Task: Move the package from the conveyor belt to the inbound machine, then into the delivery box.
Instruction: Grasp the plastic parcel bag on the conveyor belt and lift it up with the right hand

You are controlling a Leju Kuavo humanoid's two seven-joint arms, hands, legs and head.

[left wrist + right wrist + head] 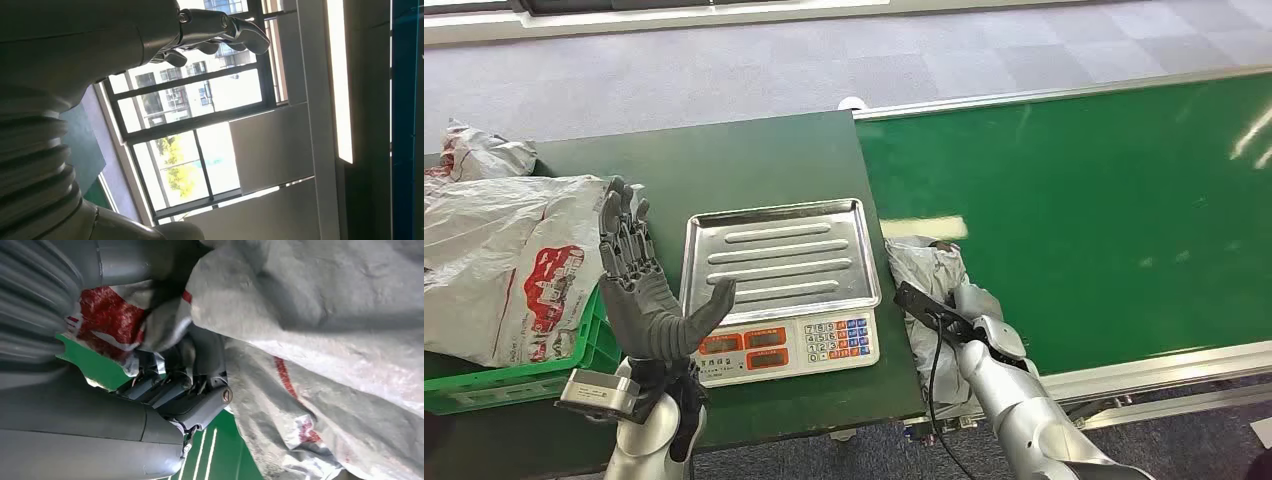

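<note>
A grey carpet [824, 60] runs across at twelve o'clock behind the dark green table [754, 150]. In the left wrist view, big windows [195, 130] show a building and yellow-green trees [177, 170] outside

Grey carpet floor [824, 50] (tiled)

A crinkled, dull grey plastic film package [927, 285] with red print is being gripped by the right hand [977, 322], whose casing is being shown as smooth silver metal. Left of the package, a glossy ribbed steel tray is being carried by the scale [782, 288]. The conveyor belt [1104, 200] is being seen as smooth green with a soft sheen.
</note>
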